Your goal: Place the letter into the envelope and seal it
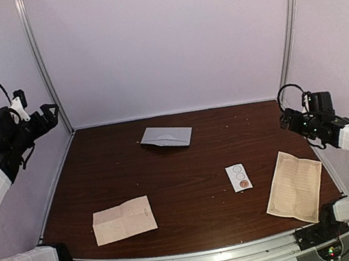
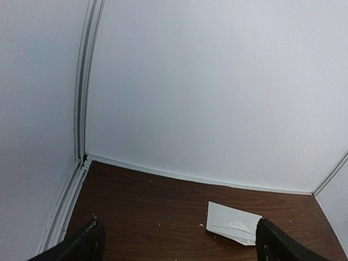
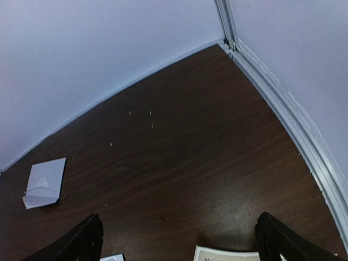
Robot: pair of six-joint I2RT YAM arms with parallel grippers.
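At the back of the tabletop [image 1: 187, 168] the envelope [image 1: 166, 136] lies alone, with the folded paper [image 1: 123, 219] and bordered sheet [image 1: 294, 186] well apart from it. Left fingers [image 2: 89, 242] and right fingers [image 3: 87, 239] are spread wide, empty. Nothing done yet, I'd say.

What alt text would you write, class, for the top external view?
Four paper items lie on a dark wooden table: a pale grey envelope at the back, a folded tan sheet front left, a small sticker strip right of centre, a bordered cream sheet front right. The left claw and right claw hang open, raised at either side.
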